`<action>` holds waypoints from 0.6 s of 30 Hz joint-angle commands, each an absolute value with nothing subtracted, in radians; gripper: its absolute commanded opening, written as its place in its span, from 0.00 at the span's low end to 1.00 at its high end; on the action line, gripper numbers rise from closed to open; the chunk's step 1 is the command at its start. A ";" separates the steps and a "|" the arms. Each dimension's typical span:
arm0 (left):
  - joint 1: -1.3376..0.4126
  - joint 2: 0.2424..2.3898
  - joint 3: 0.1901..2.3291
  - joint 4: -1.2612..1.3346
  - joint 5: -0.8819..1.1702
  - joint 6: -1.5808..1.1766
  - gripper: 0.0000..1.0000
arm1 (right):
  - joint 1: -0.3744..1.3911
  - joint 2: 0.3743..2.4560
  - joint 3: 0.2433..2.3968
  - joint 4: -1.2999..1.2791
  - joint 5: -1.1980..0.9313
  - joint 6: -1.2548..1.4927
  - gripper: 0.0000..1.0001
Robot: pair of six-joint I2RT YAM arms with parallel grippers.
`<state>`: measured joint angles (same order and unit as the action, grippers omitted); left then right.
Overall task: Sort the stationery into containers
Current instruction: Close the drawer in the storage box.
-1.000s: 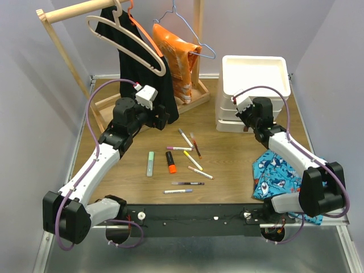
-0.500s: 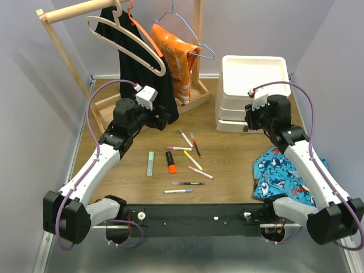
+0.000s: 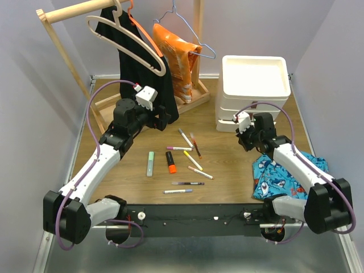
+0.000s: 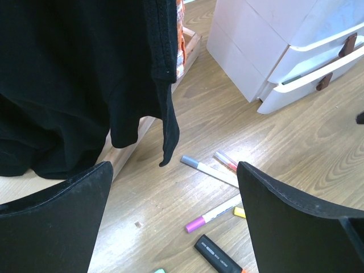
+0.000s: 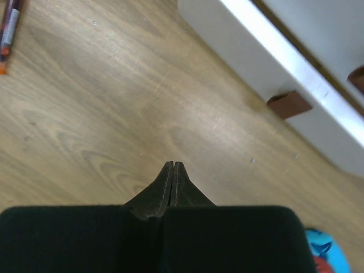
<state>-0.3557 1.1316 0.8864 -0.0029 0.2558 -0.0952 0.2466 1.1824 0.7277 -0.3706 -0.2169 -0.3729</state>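
Several pens and markers point(image 3: 187, 156) lie loose mid-table, with a pale green highlighter point(image 3: 150, 163) and an orange highlighter point(image 3: 170, 162) at their left. The white drawer unit point(image 3: 227, 85) stands at the back right. My left gripper point(image 3: 163, 118) is open and empty, hovering beyond the pens beside the black garment. In the left wrist view point(image 4: 173, 166) a grey-capped pen point(image 4: 209, 170), a pink-capped marker point(image 4: 213, 214) and the orange highlighter point(image 4: 219, 255) lie between its fingers. My right gripper point(image 3: 244, 141) is shut and empty just in front of the unit. Its tips point(image 5: 172, 164) are over bare wood near a brown pull tab point(image 5: 289, 104).
A wooden clothes rack point(image 3: 74, 68) with hangers, a black garment point(image 3: 139, 62) and an orange bag point(image 3: 176, 54) fills the back left. A blue shark-print cloth point(image 3: 281, 176) lies at the front right under my right arm. Grey walls close in both sides.
My right gripper has pulled back from the front of the drawer unit, toward the near side and lower over the table. The left arm and the stationery have not moved.
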 commanded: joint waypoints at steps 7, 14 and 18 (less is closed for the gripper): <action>-0.359 1.146 0.882 -0.031 0.258 -0.077 0.99 | 0.244 1.327 0.712 -0.068 -0.083 -0.595 0.01; -0.359 1.170 0.894 -0.025 0.256 -0.071 0.99 | 0.244 1.403 0.693 0.077 -0.009 -0.641 0.00; -0.359 1.181 0.899 -0.020 0.256 -0.071 0.99 | 0.245 1.445 0.709 0.144 -0.005 -0.650 0.01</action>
